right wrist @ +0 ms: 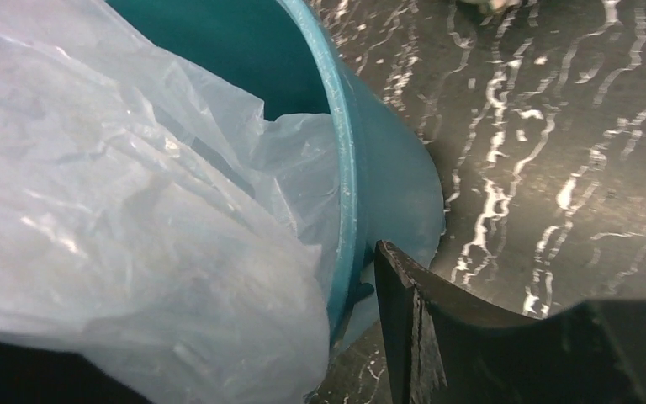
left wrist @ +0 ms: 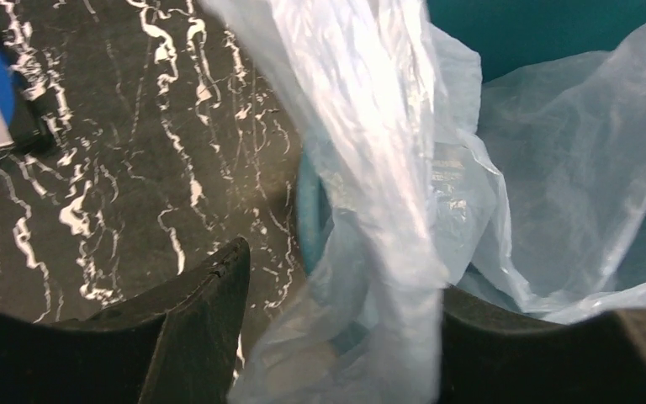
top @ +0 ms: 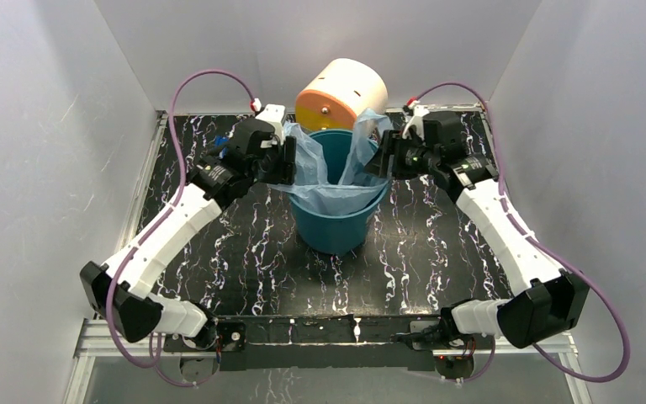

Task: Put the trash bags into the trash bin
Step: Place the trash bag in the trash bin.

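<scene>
My left jaws grasp the bag [top: 313, 164] above the bin [top: 332, 229]; whether my right jaws grip its other side I cannot tell.

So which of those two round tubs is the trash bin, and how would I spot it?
Look at the black marbled table; near its middle stands the trash bin, a round bucket with tapering sides. It is teal-green with a light-blue plastic bag draped over its rim, while the drum behind it is cream with an orange end.
</scene>
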Motion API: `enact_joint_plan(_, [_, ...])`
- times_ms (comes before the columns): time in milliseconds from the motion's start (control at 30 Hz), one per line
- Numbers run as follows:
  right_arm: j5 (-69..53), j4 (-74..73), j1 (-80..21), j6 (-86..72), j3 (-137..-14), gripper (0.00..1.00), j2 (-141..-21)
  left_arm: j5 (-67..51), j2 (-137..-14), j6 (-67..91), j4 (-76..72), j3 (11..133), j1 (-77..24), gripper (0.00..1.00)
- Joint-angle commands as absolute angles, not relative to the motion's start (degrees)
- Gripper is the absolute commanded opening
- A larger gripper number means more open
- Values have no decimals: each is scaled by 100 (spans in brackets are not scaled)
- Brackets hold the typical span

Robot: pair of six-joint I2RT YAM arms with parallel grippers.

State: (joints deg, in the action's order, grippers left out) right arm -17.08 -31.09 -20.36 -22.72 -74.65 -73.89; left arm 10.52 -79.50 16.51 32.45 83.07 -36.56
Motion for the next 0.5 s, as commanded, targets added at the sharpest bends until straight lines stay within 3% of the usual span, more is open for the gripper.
enact_joint_plan(0, [-2028, -2800, -2766, -2472, -7628, 69, -7578, 1435, -7203, 1557, 3621, 8296, -3616, 54])
enact_joint_plan(200, [-655, -3201, -3299, -2320, -8004, 81, -7622, 1725, -6475, 1654, 3832, 7911, -3612, 54])
enact_joint_plan(333, [-53, -3047, -3292, -1679, -8244, 97, -7282, 1774, -6284, 1558, 4080, 7933, -3612, 55])
enact_joint_plan(467, [237, -2937, -3296, -842, -8557, 99, -7071, 1847, -6191, 1429, 4229, 8143, -3612, 56])
